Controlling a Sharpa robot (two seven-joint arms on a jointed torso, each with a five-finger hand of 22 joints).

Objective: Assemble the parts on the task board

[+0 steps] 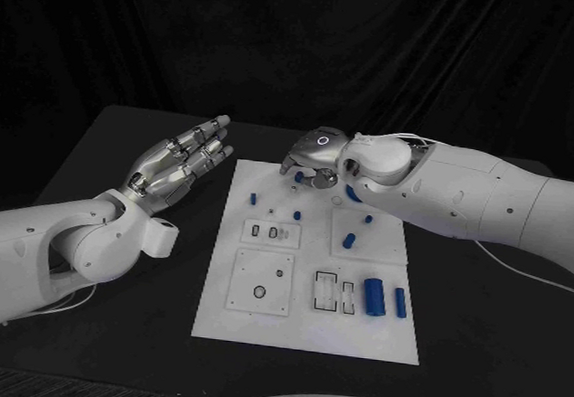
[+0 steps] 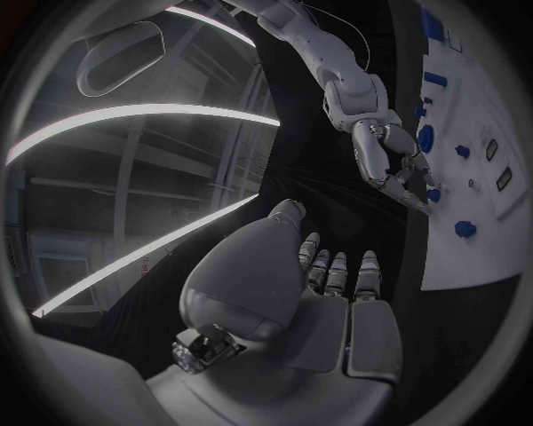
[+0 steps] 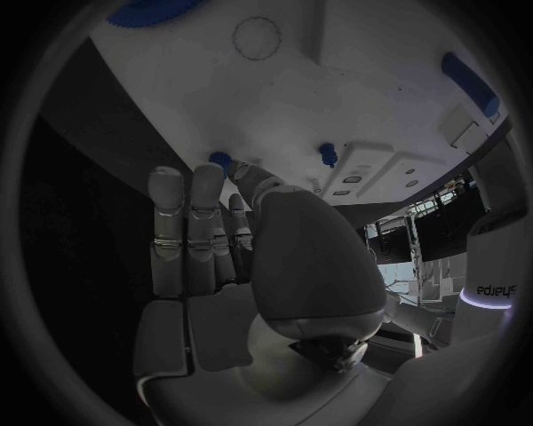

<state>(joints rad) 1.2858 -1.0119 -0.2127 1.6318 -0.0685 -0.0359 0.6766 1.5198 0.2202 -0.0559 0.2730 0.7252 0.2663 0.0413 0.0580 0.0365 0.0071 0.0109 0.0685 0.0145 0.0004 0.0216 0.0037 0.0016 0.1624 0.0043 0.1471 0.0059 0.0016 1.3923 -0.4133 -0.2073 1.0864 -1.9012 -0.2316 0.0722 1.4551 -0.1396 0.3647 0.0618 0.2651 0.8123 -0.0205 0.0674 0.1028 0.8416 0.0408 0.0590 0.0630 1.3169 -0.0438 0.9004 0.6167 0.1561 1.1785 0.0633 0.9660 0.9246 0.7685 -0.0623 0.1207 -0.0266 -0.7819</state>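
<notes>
Two hands up: my right hand [image 1: 318, 157] hovers over the task board's [image 1: 308, 327] far edge, grip unclear; left hand [image 1: 185, 156] spread, off-board

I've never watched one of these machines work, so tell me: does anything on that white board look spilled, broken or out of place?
Nothing stands out. The white board lies flat on the black table, and the small blue pieces sit apart on it, none visibly broken. The right hand hovers over the board's far edge; the left hand is held open beside the board.

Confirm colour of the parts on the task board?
Blue parts on the white task board; head view shows it best.
</notes>
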